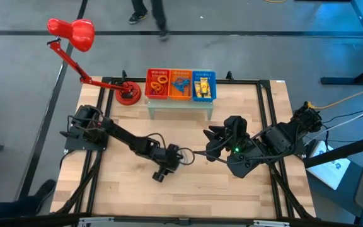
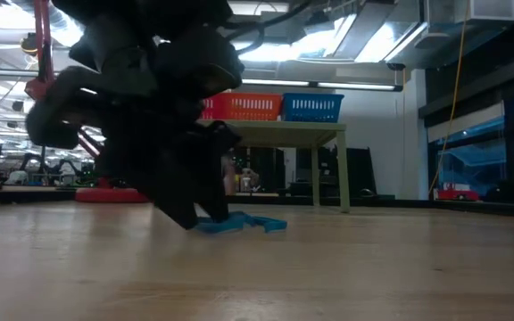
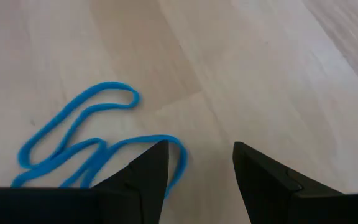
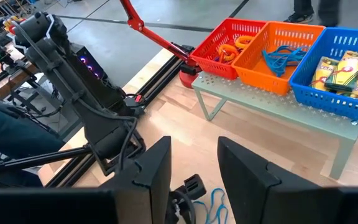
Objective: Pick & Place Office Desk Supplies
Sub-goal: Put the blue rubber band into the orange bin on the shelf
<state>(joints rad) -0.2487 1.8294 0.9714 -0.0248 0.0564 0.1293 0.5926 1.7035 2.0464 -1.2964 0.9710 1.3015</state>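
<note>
Left gripper (image 3: 194,171) is low over the pale wooden tabletop (image 1: 244,189); its two dark fingers stand moderately apart with a bend of the blue loop showing between them, holding nothing. The blue wiry loop of cord (image 3: 82,146) lies flat on the wood just outside one finger; its near bend curves past that fingertip, into the gap. Contact between the two cannot be told.

The low view adds that the blue loop (image 2: 239,223) lies on the table surface at the foot of the dark gripper mass. The high view hides the loop almost entirely under the left arm.

Right gripper (image 4: 194,168) is held above the table near the centre, fingers parted with a clear gap, nothing between them. Past that gap its wrist view shows the blue loop (image 4: 216,202) on the wood.

That same view shows the basket contents: the red mesh basket (image 4: 213,56) with orange and red band loops (image 4: 229,50), the orange mesh basket (image 4: 263,59) with blue wiry loops (image 4: 284,56), and the blue mesh basket (image 4: 319,93) with yellow printed packets (image 4: 340,68), all on a small pale green stand (image 4: 278,109). The red desk lamp (image 1: 74,34) stands beside the baskets.
</note>
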